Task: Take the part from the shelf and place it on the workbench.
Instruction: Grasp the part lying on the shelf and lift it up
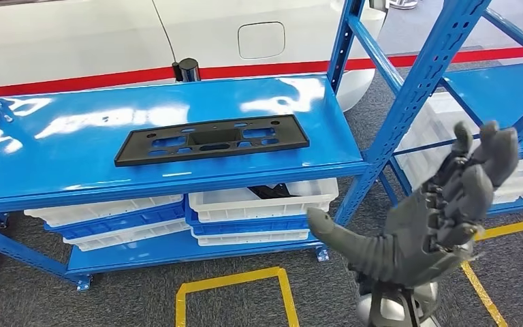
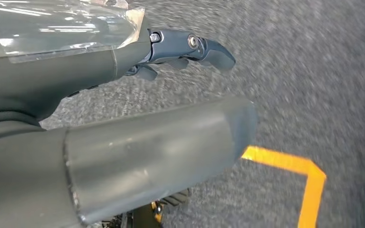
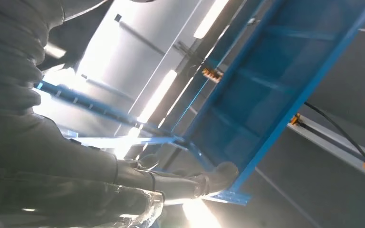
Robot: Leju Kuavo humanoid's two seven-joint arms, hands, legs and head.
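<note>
The flat black part [image 1: 212, 139] lies on the blue shelf [image 1: 54, 163], white bins [image 1: 262, 203] sit underneath, one holding something dark, and the right robot hand [image 1: 425, 221] is wide open, holding nothing.

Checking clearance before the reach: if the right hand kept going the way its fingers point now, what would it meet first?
Probably the blue shelf upright. The right hand, open and empty, points up and forward toward it, well right of the black part. Depth is unclear.
</note>
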